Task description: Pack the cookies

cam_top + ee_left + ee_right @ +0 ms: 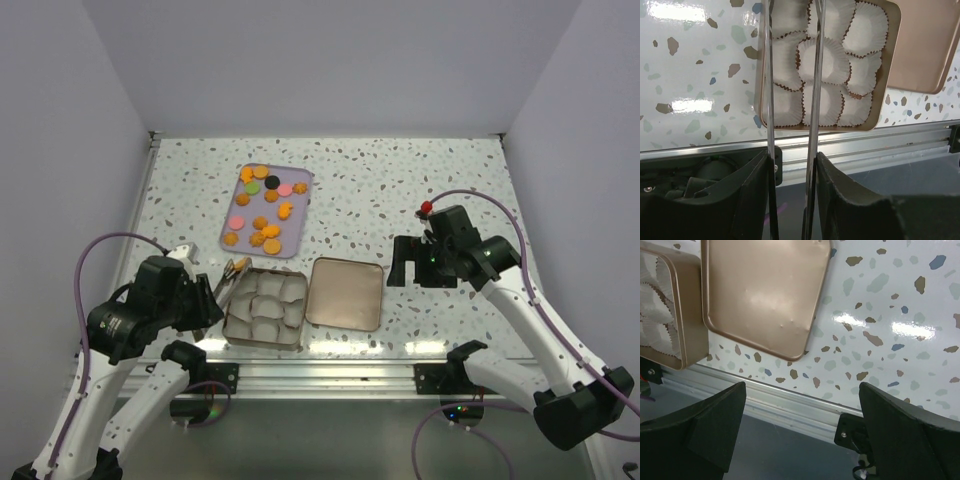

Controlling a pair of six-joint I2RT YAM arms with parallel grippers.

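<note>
The cookies [264, 210], mostly orange with a few pink, green and one black, lie on a lilac tray [304, 181] at the back of the table. In front of it stands a bronze tin [231, 330] filled with white paper cups [822, 60]. My left gripper [208, 298] [792, 162] holds metal tongs [233, 273] [814, 100]. Their arms reach over the tin's left side, and their tips are cut off in the left wrist view. My right gripper [415, 268] [802, 387] hangs open and holds nothing, to the right of the tin's lid [345, 293] [760, 285].
An aluminium rail [320, 375] runs along the near table edge by the arm bases. White walls close in the left, back and right sides. The speckled tabletop [420, 190] lies bare to the right of the tray and lid.
</note>
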